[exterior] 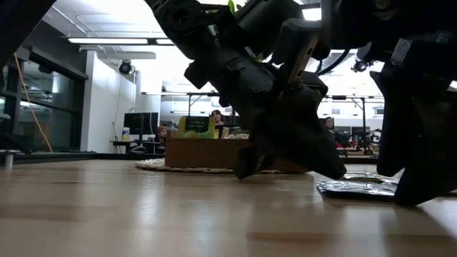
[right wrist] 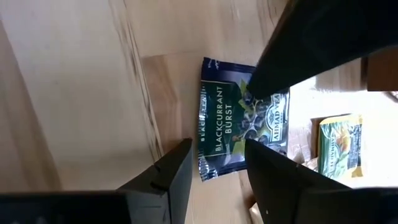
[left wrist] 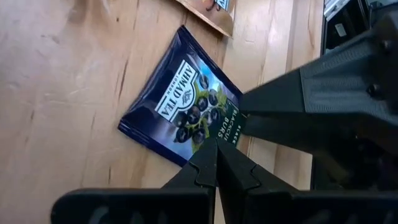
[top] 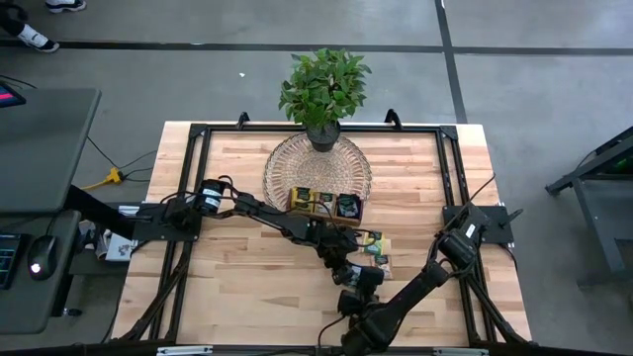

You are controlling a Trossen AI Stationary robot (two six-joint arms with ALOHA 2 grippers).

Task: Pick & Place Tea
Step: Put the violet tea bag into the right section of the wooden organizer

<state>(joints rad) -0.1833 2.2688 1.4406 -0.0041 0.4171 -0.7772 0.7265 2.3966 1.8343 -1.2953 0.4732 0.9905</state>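
A dark blue sachet (left wrist: 180, 99) (right wrist: 239, 118) printed "Blackcurrant Burst" lies flat on the wooden table, right of the middle (top: 374, 247) (exterior: 357, 187). My left gripper (left wrist: 217, 149) (top: 341, 265) is shut, with its tips over the sachet. My right gripper (right wrist: 217, 165) (top: 358, 285) is open and reaches in from the near edge. Its fingers stand on either side of the sachet's near end without plainly touching it. A yellow-green sachet (right wrist: 339, 146) lies beyond the blue one. More sachets stand in the brown wooden tray (top: 297, 210) (exterior: 207, 153). My left gripper meets the dark blue sachet with its shut fingertips (right wrist: 255, 87), which come down slanting from the table's left onto the printed face (right wrist: 245, 102). The sachet stays flat on the table. Whether the tips press it or only hover just above it, I cannot tell.
The tray sits on a round woven mat (top: 287, 163), with a potted plant (top: 321, 89) at the mat's far side. A black frame (top: 198, 133) runs around the tabletop. Both arms crowd the spot right of the middle; bare wood lies toward the near left (top: 237, 287).
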